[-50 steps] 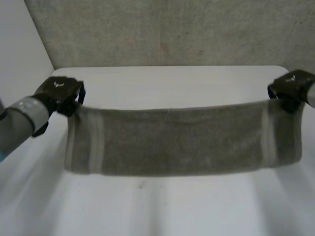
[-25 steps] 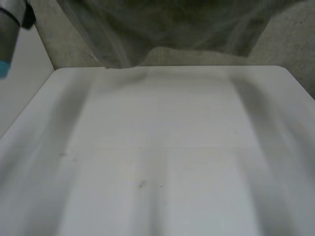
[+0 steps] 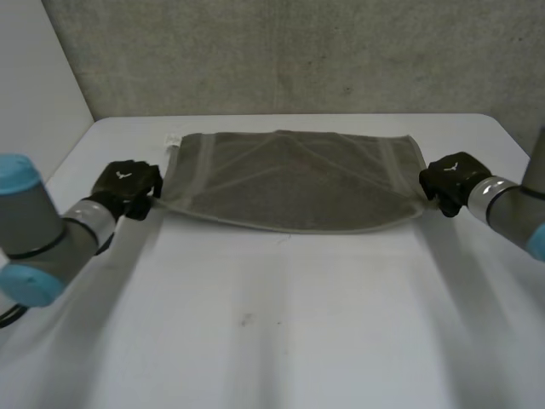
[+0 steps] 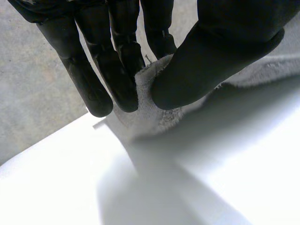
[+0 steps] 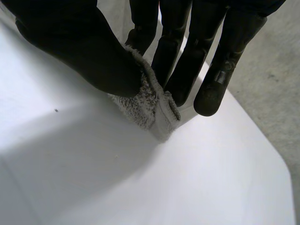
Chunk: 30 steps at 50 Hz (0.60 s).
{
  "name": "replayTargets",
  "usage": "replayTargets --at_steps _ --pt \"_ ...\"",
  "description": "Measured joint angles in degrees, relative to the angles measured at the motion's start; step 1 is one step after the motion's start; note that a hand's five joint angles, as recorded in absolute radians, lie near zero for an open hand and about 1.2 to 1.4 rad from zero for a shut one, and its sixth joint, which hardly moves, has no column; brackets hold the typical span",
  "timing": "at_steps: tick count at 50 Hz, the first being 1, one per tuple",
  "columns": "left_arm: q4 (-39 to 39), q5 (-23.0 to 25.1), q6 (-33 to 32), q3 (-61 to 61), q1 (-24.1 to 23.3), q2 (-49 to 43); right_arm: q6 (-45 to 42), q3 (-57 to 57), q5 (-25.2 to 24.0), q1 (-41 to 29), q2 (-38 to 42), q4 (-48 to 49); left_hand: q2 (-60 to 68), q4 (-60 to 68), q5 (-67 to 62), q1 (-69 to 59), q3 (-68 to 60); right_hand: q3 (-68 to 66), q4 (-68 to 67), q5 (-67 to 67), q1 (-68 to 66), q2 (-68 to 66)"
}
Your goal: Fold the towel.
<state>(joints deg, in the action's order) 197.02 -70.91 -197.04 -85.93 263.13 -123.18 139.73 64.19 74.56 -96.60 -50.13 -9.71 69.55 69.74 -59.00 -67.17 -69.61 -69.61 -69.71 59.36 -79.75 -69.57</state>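
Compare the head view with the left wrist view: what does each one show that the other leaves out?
Head view: the whole towel lying spread on the far half of the table, and the right hand holding its right end. Left wrist view: close up, the left hand with its thumb and fingers pinching a towel corner. Both: the left hand, the towel and the white table.

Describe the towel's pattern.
The towel is grey-brown, paler bands near both ends; clearest in head view.
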Motion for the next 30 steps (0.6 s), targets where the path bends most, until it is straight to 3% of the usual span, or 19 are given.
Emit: replayTargets --at_steps 4,11,17,20,24,30 --pt "-4.9 1.5 -4.1 -5.4 2.2 7.4 -2.9 5.1 0.0 0.3 -7.4 -4.4 0.0 0.0 0.0 0.0 0.0 0.0 0.0 0.0 0.0 0.0" --pt "-17.0 6.2 -8.0 -16.6 6.2 27.2 -16.6 15.6 -0.2 5.0 -22.2 -22.4 0.0 0.0 0.0 0.0 0.0 0.0 0.0 0.0 0.0 0.0" --pt "-20.7 12.0 -8.5 -20.1 9.7 35.8 -21.5 16.6 -1.0 7.8 -26.1 -23.9 0.0 0.0 0.0 0.0 0.0 0.0 0.0 0.0 0.0 0.0" --pt "-19.6 13.7 -8.3 -18.7 10.6 34.7 -19.6 14.4 -1.4 8.1 -24.0 -20.0 0.0 0.0 0.0 0.0 0.0 0.0 0.0 0.0 0.0 0.0" --pt "-17.4 12.6 -7.8 -13.1 8.7 27.7 -15.4 9.4 -1.5 6.5 -17.8 -15.6 0.0 0.0 0.0 0.0 0.0 0.0 0.0 0.0 0.0 0.0" --pt "-15.9 4.3 -6.9 0.8 2.6 11.9 -10.2 -0.5 0.0 1.9 -5.9 -12.5 0.0 0.0 0.0 0.0 0.0 0.0 0.0 0.0 0.0 0.0"
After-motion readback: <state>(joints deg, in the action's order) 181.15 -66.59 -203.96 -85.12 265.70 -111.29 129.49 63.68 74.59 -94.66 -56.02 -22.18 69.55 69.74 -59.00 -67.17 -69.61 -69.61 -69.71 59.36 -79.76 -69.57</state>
